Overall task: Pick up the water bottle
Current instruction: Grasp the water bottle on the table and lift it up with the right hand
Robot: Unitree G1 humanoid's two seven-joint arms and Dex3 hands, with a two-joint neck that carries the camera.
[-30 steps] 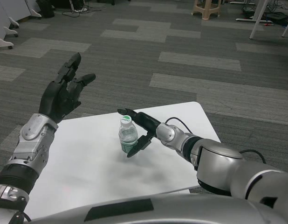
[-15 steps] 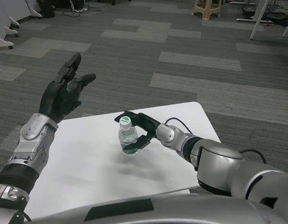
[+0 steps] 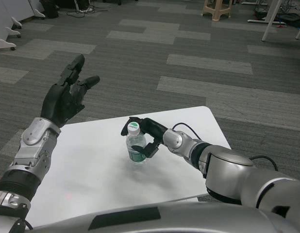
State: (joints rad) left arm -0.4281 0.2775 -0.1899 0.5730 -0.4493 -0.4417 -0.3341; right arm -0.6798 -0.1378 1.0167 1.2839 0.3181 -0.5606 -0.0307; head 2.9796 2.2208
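Clear plastic, white-capped, the water bottle [image 3: 135,147] stood upright near the middle of the white table [image 3: 82,170]; the right hand [image 3: 149,136] had closed around it from the robot's right, fingers curled over the shoulder and against the body, apparently to secure it for lifting; its base looked to rest on the tabletop; the left hand [image 3: 67,97] hung raised and spread, holding nothing, well clear.

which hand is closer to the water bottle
Right. The right hand has its fingers around the water bottle on the white table; the left hand is raised, open, well off to its left.
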